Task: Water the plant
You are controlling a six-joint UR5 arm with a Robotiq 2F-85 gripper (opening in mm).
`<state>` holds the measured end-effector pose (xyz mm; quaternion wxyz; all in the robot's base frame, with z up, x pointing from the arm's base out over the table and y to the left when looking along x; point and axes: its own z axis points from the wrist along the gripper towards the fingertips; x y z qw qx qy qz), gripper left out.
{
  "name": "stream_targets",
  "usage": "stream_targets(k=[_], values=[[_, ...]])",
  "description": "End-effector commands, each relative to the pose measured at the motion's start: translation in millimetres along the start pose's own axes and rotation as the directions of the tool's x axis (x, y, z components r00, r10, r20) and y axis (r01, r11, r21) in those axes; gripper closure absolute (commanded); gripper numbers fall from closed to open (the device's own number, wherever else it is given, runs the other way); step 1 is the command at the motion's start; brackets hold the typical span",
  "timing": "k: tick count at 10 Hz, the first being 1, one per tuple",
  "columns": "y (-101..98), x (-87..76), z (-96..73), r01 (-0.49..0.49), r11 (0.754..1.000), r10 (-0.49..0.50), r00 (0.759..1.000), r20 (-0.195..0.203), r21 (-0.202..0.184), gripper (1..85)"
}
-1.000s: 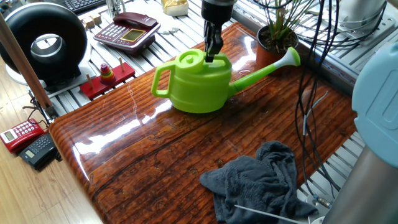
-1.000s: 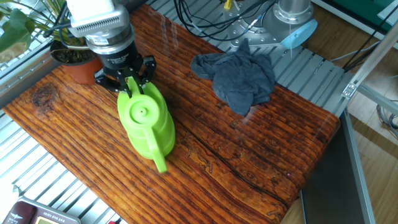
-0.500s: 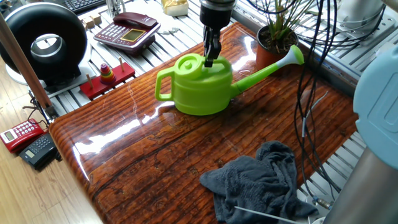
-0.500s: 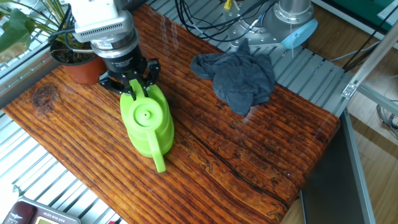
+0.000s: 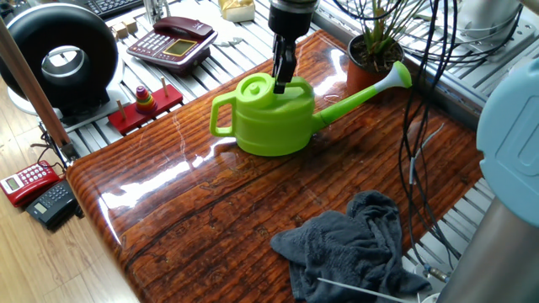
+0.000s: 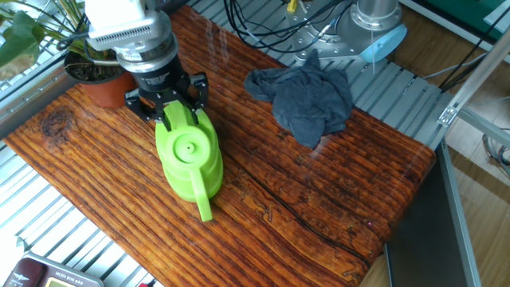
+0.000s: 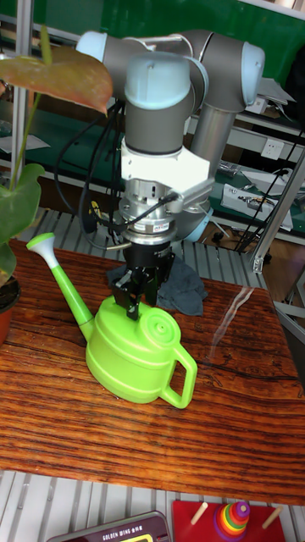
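A robot gripper is open at the top of a lime-green watering can on a wooden table, its spout reaching toward the plant in its terracotta pot at the table's one o'clock corner in one fixed view. The can is no longer held; a knock could make the can twist or slip, spilling on the table, and the spout could clip the thin leaves or nudge the pot. The fingers stand fairly wide apart, apparently open around the can's top bar beside the filler cap, though the bar itself is partly hidden. A gray cloth lies well apart at five o'clock.
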<state>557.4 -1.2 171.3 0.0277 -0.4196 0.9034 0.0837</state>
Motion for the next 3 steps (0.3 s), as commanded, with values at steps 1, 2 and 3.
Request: stream_targets(k=[1,2,3], values=[[-6.7,-0.6,-25.1,-0.030,0.999,0.029,1.000,0.010,0.020,38.3],[-6.1,-4.5,-27.2,-0.040,0.999,0.040,0.999,0.027,0.013,40.0],[-7.8,-3.3,-26.9,-0.040,0.999,0.040,0.999,0.022,0.019,42.7]])
